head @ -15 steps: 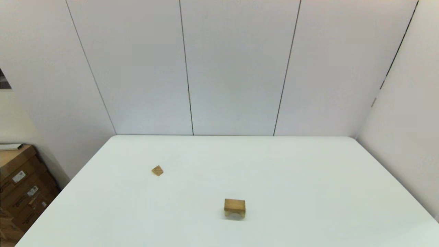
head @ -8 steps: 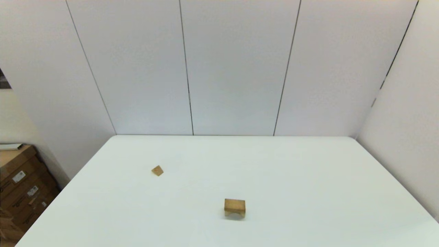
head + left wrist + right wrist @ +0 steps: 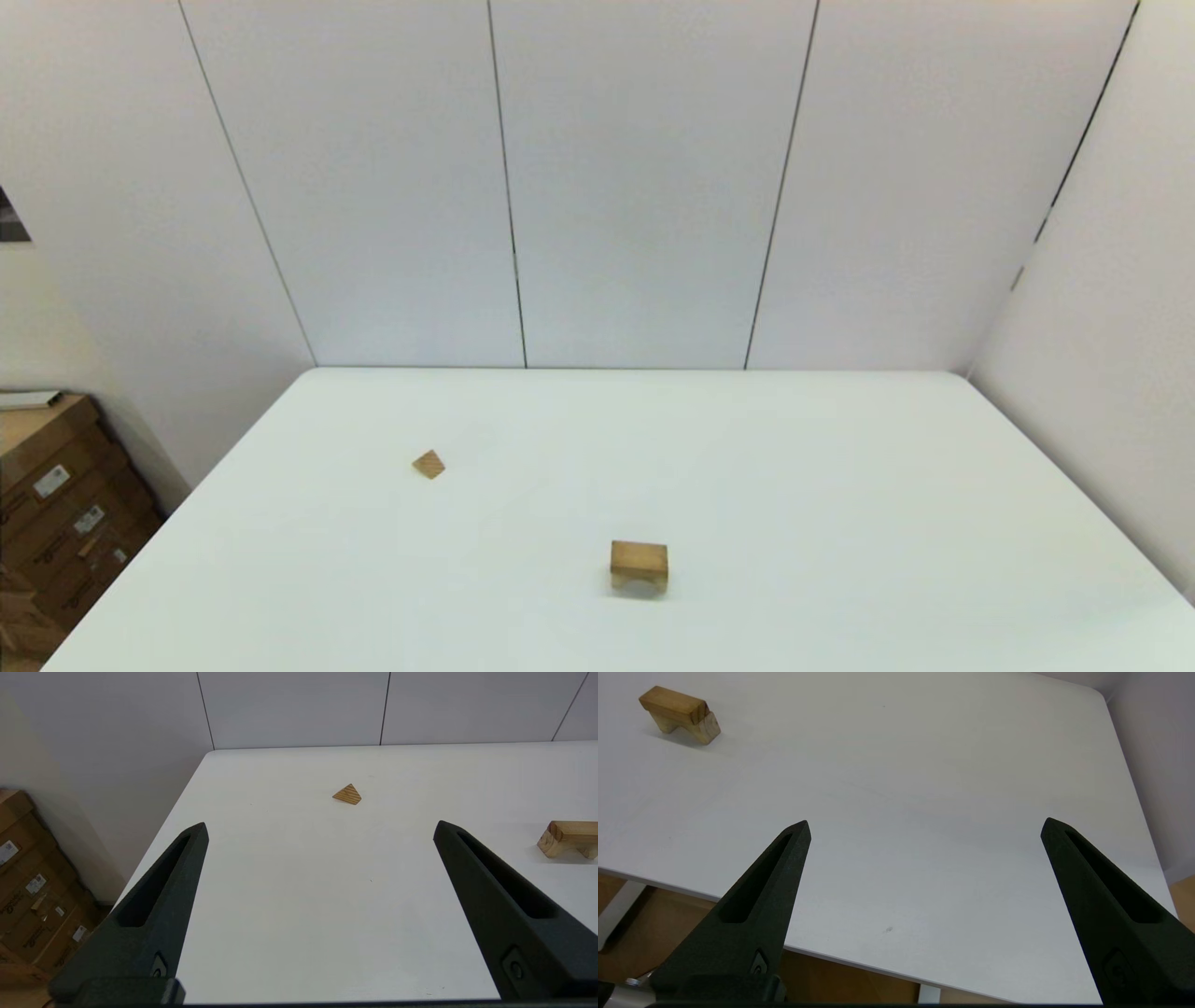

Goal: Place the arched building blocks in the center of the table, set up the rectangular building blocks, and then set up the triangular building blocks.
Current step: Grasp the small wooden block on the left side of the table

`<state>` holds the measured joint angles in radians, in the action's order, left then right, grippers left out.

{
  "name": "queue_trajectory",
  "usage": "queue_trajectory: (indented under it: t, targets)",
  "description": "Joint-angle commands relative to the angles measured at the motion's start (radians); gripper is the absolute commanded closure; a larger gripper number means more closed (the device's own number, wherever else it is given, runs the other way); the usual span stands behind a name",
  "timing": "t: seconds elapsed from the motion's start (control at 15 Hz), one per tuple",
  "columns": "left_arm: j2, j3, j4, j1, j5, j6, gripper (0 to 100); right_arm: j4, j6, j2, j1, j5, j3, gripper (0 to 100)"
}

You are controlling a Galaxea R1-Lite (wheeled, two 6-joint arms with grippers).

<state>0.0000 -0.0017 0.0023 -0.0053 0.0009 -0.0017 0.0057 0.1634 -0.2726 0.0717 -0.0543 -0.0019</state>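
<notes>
Left gripper (image 3: 320, 828): fingers spread wide, empty; triangular block (image 3: 347, 794) ahead of it, arched block (image 3: 567, 838) off to its right. Right gripper (image 3: 924, 826): likewise spread, empty, over the table (image 3: 924, 788) edge.

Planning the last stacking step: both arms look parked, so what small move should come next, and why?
Probably send the left gripper, open and empty, forward toward the triangular block. That wedge lies alone on the table's left side, while the rectangular block already sits atop the arched block near the middle. The right gripper is open and farther away.
</notes>
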Motion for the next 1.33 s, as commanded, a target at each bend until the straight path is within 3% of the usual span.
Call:
queue_trajectory:
  t: [0.07,0.4,0.53,0.67,1.33]
  targets:
    - [0.002,0.000,0.001,-0.001,0.001,0.000,0,0.000,-0.021,0.009,-0.035,-0.001,0.002,0]
    - [0.002,0.000,-0.001,-0.001,0.001,0.000,0,-0.001,-0.042,0.279,-0.067,0.004,0.002,0]
    - [0.002,0.000,-0.001,0.001,0.001,0.000,0,-0.003,-0.091,0.273,-0.067,0.010,0.002,0]
    - [0.000,0.000,-0.001,0.001,0.001,0.000,0,-0.007,-0.160,0.273,-0.067,0.053,0.003,0]
    - [0.002,0.000,0.001,-0.001,0.001,0.000,0,-0.007,-0.162,0.273,-0.067,0.054,0.002,0]
